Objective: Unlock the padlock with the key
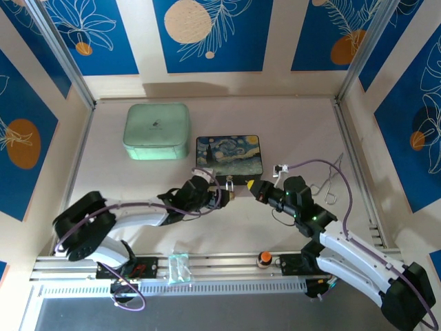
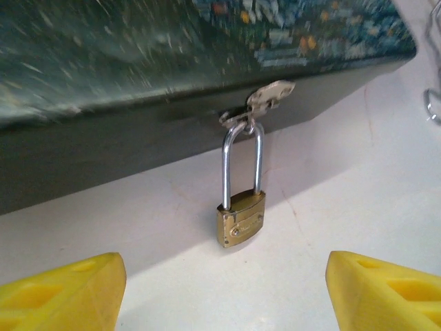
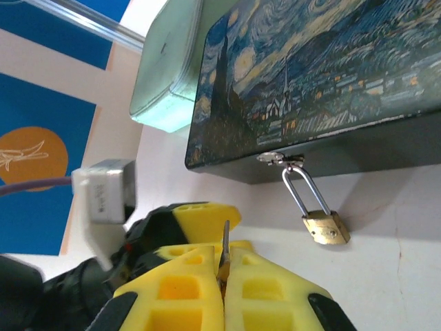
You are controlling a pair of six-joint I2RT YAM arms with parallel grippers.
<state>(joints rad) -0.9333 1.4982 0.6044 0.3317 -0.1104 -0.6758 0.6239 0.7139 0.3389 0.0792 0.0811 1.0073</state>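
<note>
The small brass padlock (image 2: pixel 241 219) hangs by its silver shackle from the hasp on the front of the dark painted box (image 2: pixel 138 69). Its body rests on the table. My left gripper (image 2: pixel 227 296) is open, with its yellow fingertips (image 2: pixel 69 293) wide apart just short of the padlock and not touching it. From the top, the padlock (image 1: pixel 228 185) lies between the left gripper (image 1: pixel 219 196) and the right gripper (image 1: pixel 253 187). My right gripper (image 3: pixel 224 265) is shut on the key (image 3: pixel 224 241), whose thin blade sticks up from between the pads. The padlock (image 3: pixel 326 227) is to its left.
A mint green case (image 1: pixel 157 131) stands left of the painted box (image 1: pixel 228 154). A bent wire tool with loop handles (image 1: pixel 329 183) lies at the right. An orange-topped knob (image 1: pixel 264 258) and a clear plastic piece (image 1: pixel 178 267) sit on the near rail.
</note>
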